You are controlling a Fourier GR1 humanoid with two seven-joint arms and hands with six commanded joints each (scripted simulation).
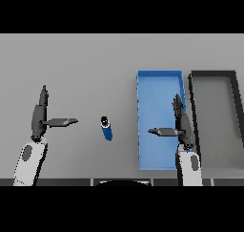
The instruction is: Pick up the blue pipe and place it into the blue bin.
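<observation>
Grey table (86, 64): blue pipe (106, 128) btwn hands, nearer left fingers (64, 122).

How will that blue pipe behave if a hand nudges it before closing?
The blue pipe looks like a short, rigid cylinder standing upright on the table, so it probably tips or slides when nudged. It seems small beside either hand, so likely light. Its smooth look suggests some slip.

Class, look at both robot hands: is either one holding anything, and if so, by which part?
Nothing is held. The left hand and right hand are open, and the blue pipe stands untouched on the table.
</observation>
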